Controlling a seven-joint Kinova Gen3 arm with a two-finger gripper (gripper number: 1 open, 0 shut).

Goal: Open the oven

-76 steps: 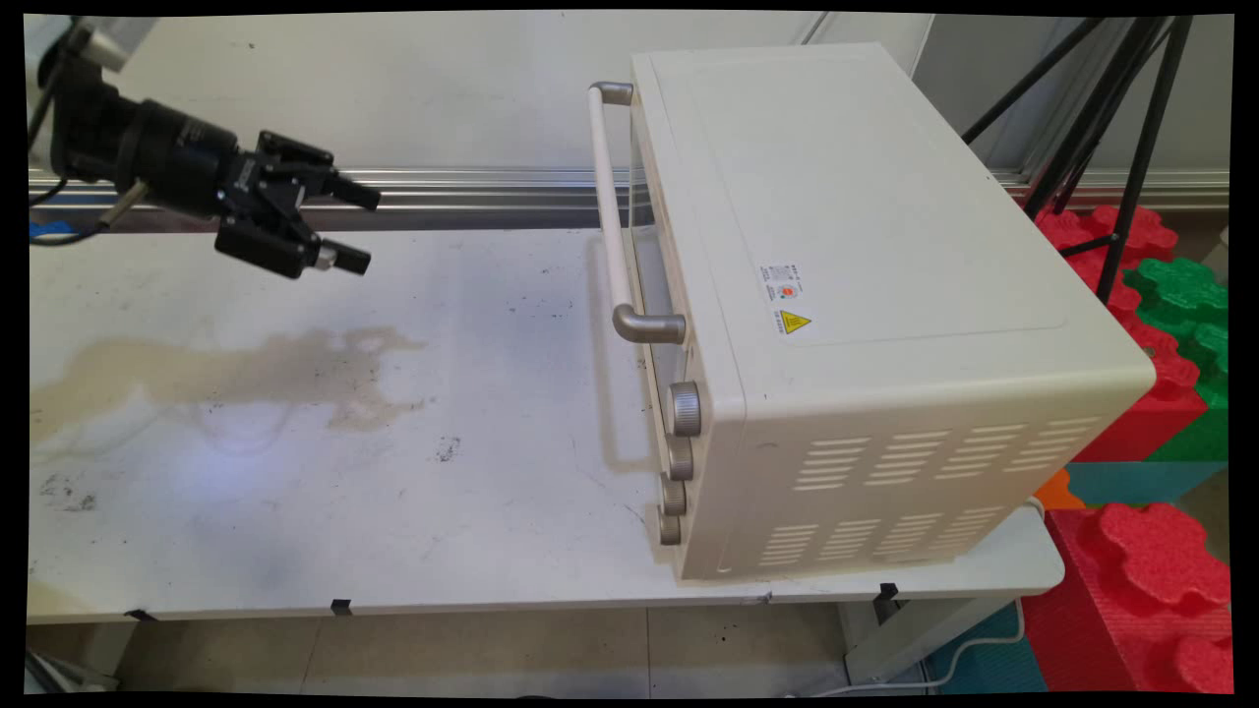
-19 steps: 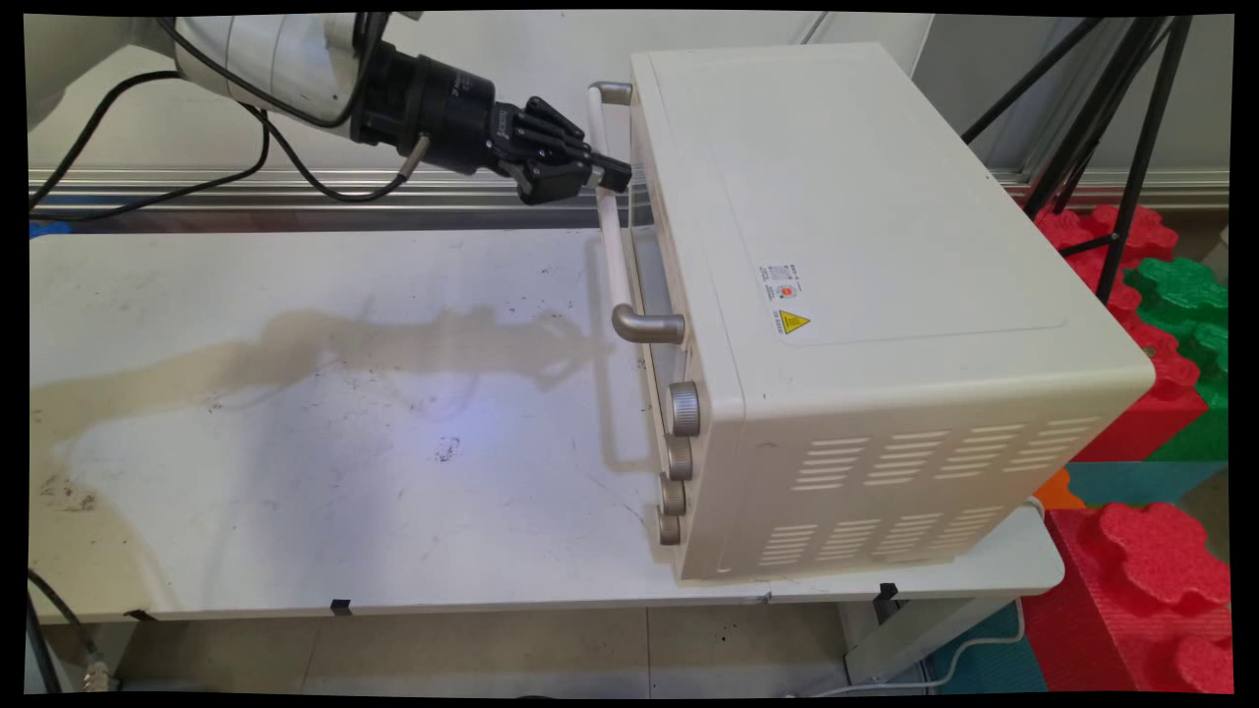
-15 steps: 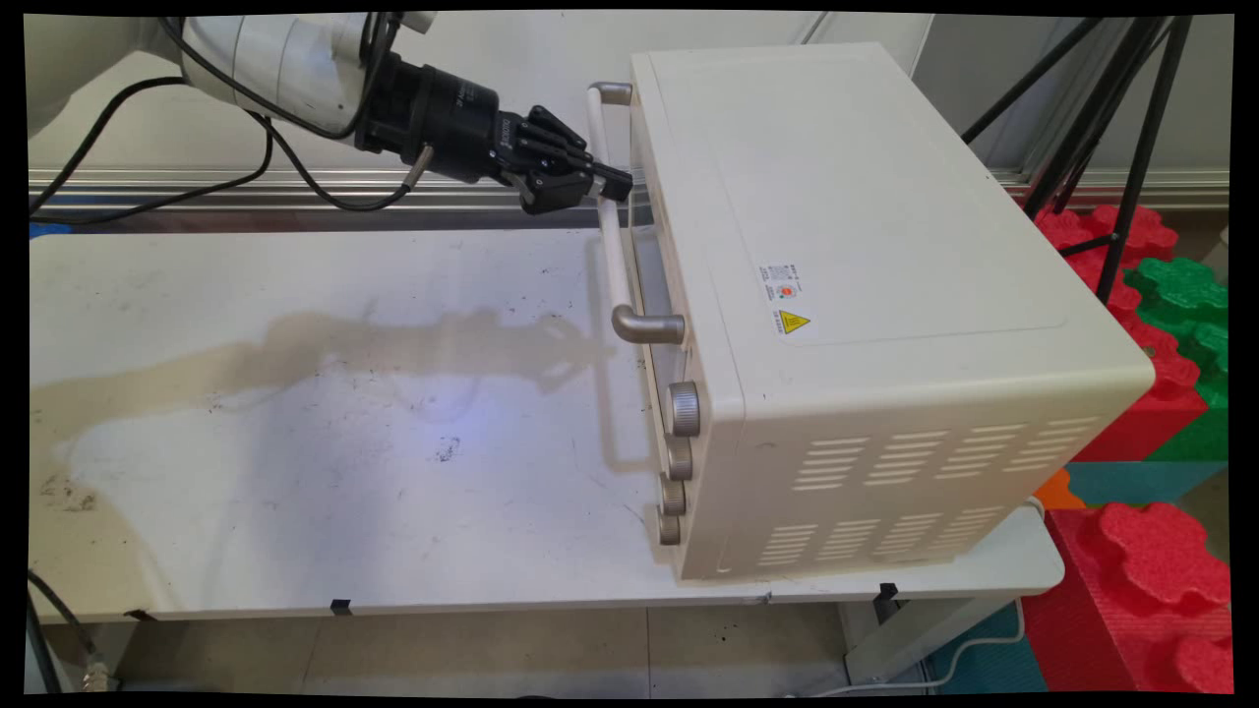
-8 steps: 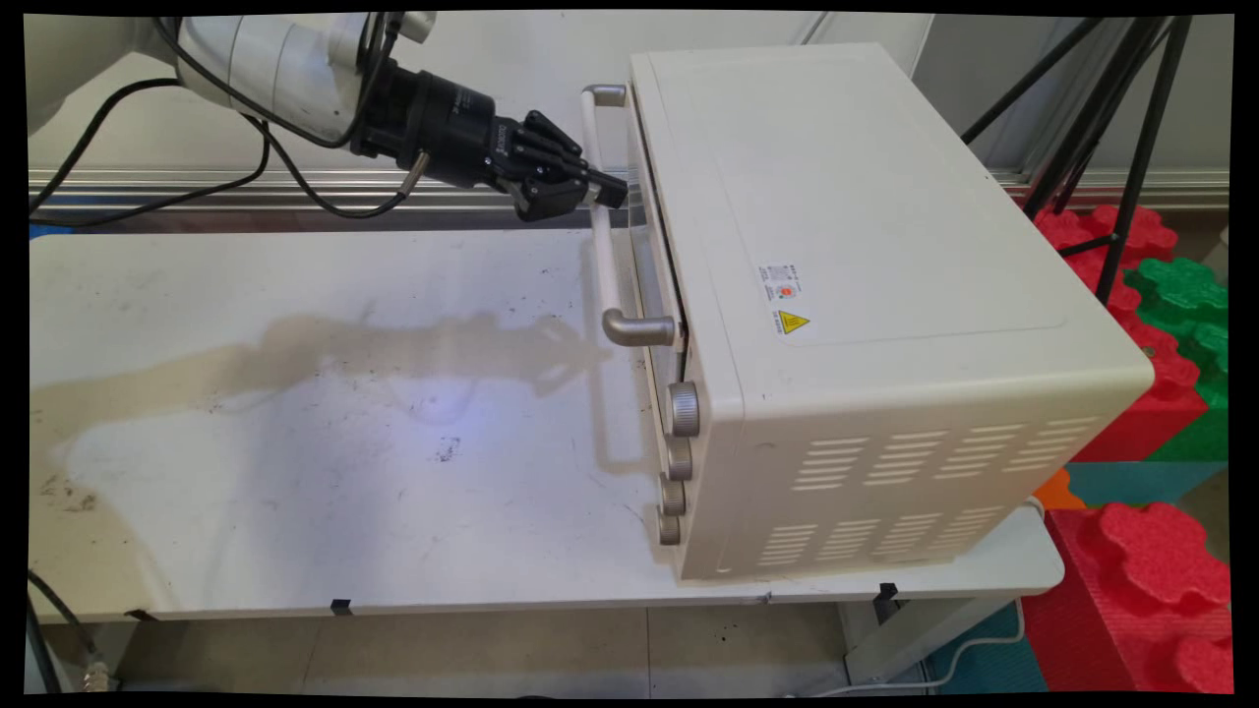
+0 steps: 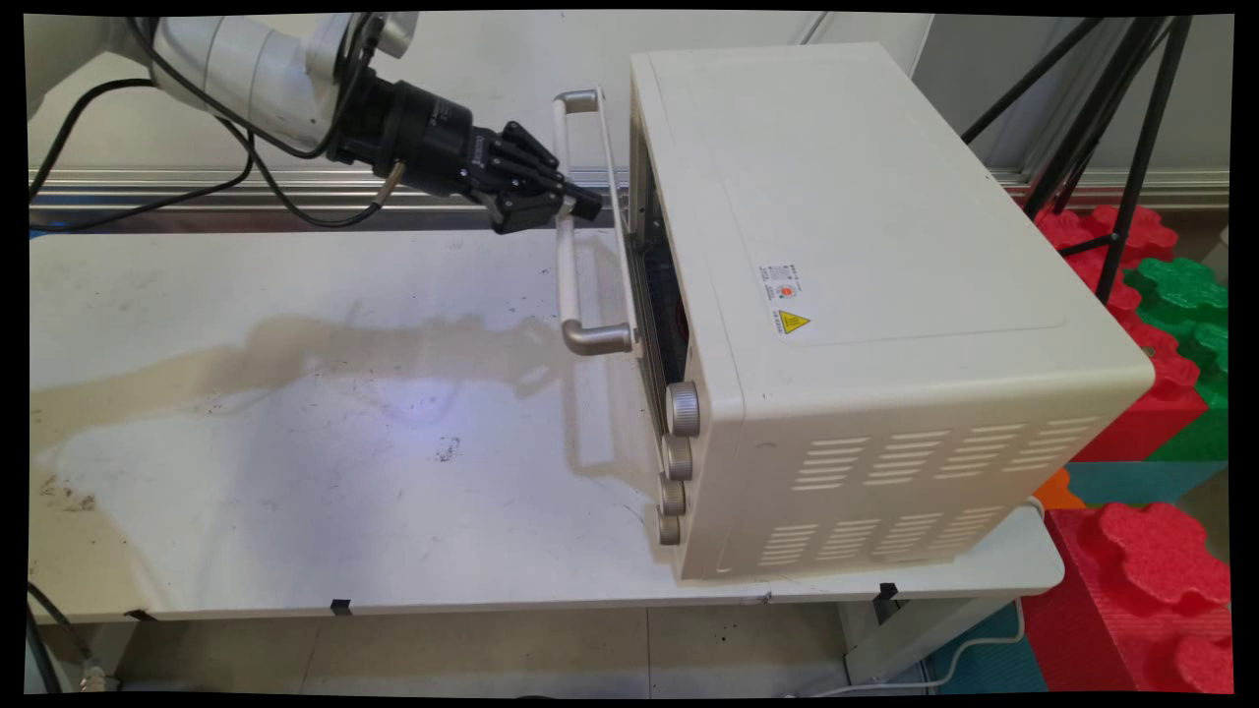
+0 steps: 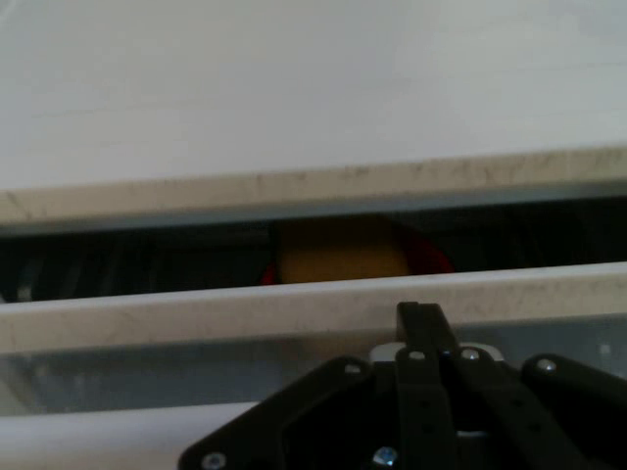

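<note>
Toaster oven (image 5: 866,275), cream metal casing, at the right end of the white table (image 5: 295,442); door (image 5: 629,246) ajar at the top, a red-and-yellow item dimly visible inside. Gripper (image 5: 569,205) pinched around the upper stretch of the white bar handle (image 5: 566,265). Body likely heavy and rigid; the handle looks smooth, possibly slippery, and is the natural hold, mid-bar between its metal brackets.

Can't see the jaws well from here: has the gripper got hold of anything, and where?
Yes: the gripper is shut on the oven door's handle, around the upper part of its white bar.
</note>
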